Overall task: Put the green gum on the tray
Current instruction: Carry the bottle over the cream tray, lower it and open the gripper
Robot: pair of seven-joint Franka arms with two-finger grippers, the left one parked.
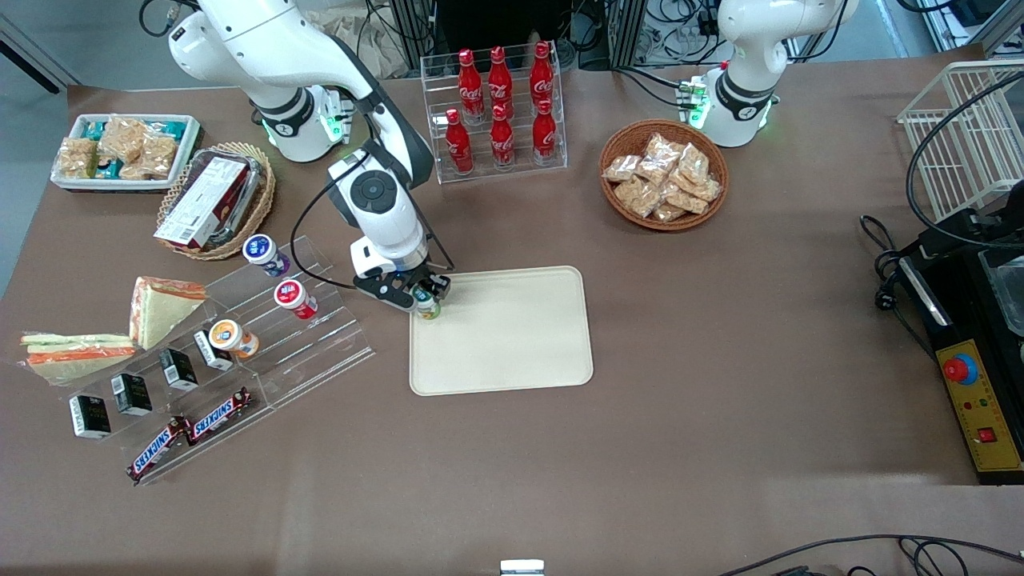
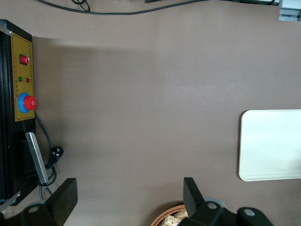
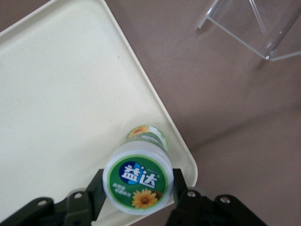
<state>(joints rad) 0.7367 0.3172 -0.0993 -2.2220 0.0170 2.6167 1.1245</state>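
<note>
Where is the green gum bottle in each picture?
Front view: the green gum stands at the tray's corner nearest the clear rack, held in the gripper.
Left wrist view: not in it; only part of the tray shows.
Right wrist view: the green gum is between the gripper's fingers, over the tray's corner.
Shared landmark: the tray.

A brown table [image 1: 720, 432] filled almost the whole scene under even, soft light. Grey floor [image 1: 24, 160] showed past the table's edge at the working arm's end. At the table's parked-arm end stood a white wire rack [image 1: 960, 120] and a black control box [image 1: 980, 400] with a red button [image 1: 960, 369]. Dark cables [image 1: 672, 24] tangled at the table's edge farthest from the camera.
</note>
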